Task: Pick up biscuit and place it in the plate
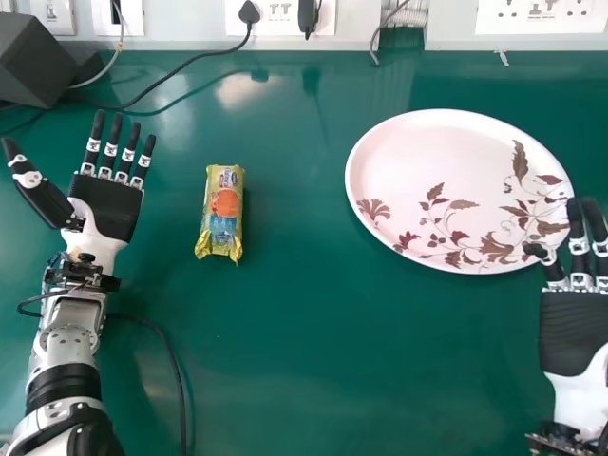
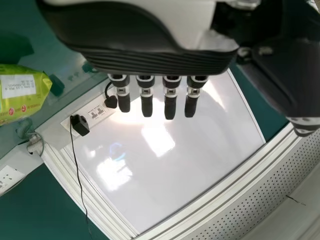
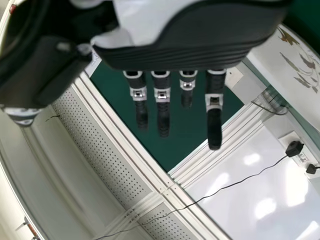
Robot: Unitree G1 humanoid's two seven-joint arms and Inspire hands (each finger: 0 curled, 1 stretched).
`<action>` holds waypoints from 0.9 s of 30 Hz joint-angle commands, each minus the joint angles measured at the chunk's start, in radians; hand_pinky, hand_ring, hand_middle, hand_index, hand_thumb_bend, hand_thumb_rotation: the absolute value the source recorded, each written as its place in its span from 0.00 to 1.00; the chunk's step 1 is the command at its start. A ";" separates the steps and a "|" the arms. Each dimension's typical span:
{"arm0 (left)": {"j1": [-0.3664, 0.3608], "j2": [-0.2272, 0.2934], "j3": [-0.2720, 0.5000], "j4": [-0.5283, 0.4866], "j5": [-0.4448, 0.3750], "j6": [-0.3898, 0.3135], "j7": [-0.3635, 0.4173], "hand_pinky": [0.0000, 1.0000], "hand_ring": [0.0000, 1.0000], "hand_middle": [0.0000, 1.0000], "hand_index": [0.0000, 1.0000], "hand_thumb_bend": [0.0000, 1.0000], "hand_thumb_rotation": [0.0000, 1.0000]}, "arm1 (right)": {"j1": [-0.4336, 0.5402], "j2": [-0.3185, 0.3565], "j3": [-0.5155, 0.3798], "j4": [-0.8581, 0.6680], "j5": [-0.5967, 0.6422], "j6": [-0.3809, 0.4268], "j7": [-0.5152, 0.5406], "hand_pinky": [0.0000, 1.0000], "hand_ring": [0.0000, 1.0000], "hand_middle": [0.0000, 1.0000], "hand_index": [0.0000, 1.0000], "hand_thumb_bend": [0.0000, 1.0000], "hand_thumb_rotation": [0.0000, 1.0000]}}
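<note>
Item: biscuit [image 1: 223,211], one, in a yellow-gold wrapper. Lies on the green table [image 1: 313,351], just to the right of the left hand [image 1: 106,207], apart from it, and well to the left of the right hand [image 1: 577,328]. Upper face: dark lettering toward the far end, an orange round picture, a blue patch below. Side face, in the left wrist view: white panel with small dark lines of print; pink round marks beside it.

Item: plate [image 1: 418,157], oval, pale pink, with brown and maroon leaf pattern. Lies ahead and to the left of the right hand, whose fingertips overlap its rim in the head view; contact cannot be told.

Left hand: wide open, fingers straight, thumb spread aside; holds nothing.

Right hand: open, fingers extended; holds nothing.

Item: dark box [image 1: 36,59], ahead and to the left of the left hand.

Item: white socket panel [image 1: 328,17], ahead and to the right of the left hand, bearing small printed marks; black plug [image 1: 249,13] at it.
</note>
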 commanded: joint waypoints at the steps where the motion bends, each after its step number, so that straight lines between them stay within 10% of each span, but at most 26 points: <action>1: 0.074 -0.044 0.002 0.046 0.001 0.017 -0.005 1.00 1.00 1.00 0.98 1.00 0.62 | -0.002 0.012 -0.008 0.011 0.009 0.001 0.009 0.47 0.58 0.79 0.83 0.99 0.45; 27: 0.101 -0.067 -0.004 -0.015 0.002 0.032 0.044 1.00 1.00 1.00 0.99 1.00 0.63 | 0.001 0.020 -0.005 0.003 -0.003 0.000 0.003 0.45 0.57 0.78 0.82 1.00 0.44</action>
